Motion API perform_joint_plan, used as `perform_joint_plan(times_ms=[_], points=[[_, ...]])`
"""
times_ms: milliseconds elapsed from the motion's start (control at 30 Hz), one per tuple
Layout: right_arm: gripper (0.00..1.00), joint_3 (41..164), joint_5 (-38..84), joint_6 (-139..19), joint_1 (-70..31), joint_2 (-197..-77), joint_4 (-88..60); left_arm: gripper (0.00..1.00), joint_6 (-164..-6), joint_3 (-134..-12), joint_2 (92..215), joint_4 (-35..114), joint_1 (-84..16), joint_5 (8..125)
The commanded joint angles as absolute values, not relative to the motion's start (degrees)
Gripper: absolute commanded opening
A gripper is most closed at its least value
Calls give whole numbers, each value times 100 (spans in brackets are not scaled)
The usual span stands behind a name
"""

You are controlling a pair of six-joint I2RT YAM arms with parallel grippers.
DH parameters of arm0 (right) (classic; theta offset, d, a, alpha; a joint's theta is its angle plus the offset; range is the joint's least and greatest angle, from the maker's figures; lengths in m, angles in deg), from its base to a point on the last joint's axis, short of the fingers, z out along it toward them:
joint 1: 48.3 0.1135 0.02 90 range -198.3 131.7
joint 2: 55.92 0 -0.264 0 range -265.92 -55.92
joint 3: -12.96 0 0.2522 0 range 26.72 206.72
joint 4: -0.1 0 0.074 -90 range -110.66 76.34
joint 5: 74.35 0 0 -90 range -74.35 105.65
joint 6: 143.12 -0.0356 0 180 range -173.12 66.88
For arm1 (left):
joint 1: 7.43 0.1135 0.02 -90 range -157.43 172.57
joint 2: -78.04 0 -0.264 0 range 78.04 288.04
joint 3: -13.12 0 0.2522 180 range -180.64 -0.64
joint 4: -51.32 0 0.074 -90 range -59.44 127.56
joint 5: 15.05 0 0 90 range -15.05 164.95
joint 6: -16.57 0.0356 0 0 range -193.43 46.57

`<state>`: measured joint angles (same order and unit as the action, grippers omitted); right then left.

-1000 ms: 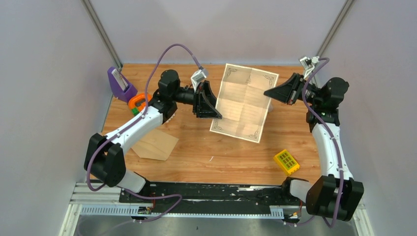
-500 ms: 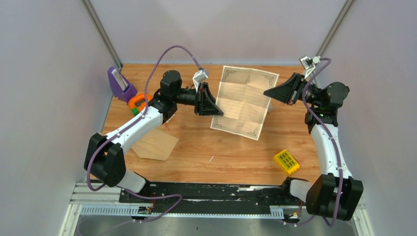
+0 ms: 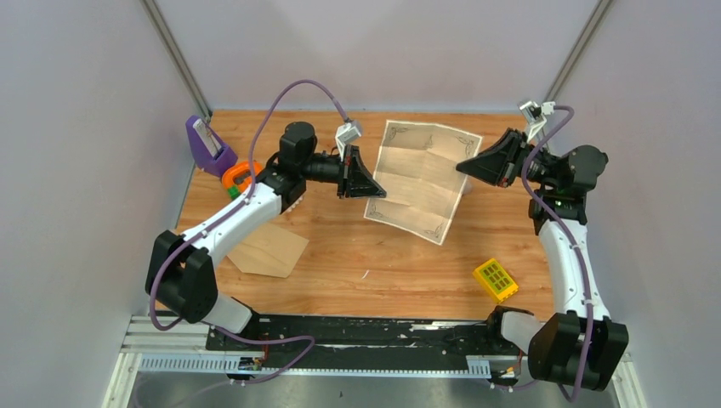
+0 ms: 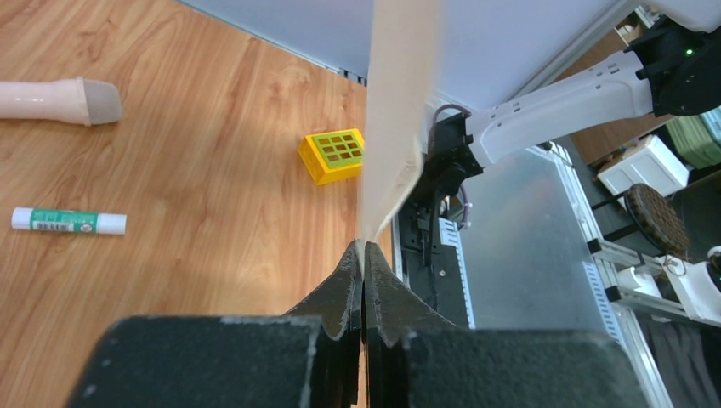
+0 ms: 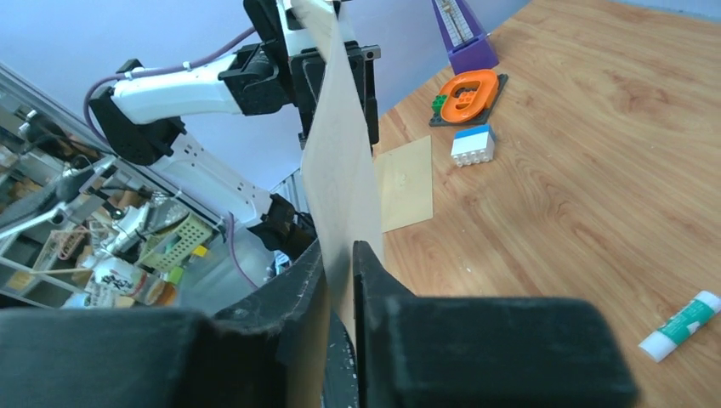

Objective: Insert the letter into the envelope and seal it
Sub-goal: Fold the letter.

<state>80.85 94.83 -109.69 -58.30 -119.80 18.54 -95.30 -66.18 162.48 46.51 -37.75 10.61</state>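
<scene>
Above the bench (image 3: pixel 383 255), your left jaws have just closed on the letter's (image 3: pixel 421 178) left edge, while the right jaws are opening to release its right edge. Held aloft by the left jaws, it looks ready for folding. The envelope (image 3: pixel 268 251) lies flat near the left arm.

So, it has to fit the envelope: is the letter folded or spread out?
Spread out: the letter hangs as one creased sheet, held by the left gripper while the right gripper opens.
</scene>
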Motion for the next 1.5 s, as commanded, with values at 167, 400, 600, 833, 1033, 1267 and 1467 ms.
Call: perform_joint_plan(times_ms=[167,400,600,833,1033,1267,1467], points=[[82,8281,9816,-10011,-5859,-11762,1228,0,-8978,-6968,15877,4140,-3636,1254],[94,8401,10104,-9956,-5859,-11747,1158,0,-8870,-6955,15752,4035,-3516,1318],[96,8545,10352,-9693,-5859,-11656,858,0,-8822,-6973,15740,3986,-3511,1307],[99,8620,10481,-9416,-5851,-11534,563,0,-8792,-6984,15731,3945,-3489,1343],[100,8803,10994,-8790,-5768,-11599,-107,0,-8747,-7023,15696,3883,-3428,1331],[99,9054,9788,-8303,-5200,-12067,-604,0,-8915,-7030,15693,4050,-3419,982],[100,9592,9423,-7825,-4982,-12788,-899,0,-8920,-6897,15645,4111,-3423,749]])
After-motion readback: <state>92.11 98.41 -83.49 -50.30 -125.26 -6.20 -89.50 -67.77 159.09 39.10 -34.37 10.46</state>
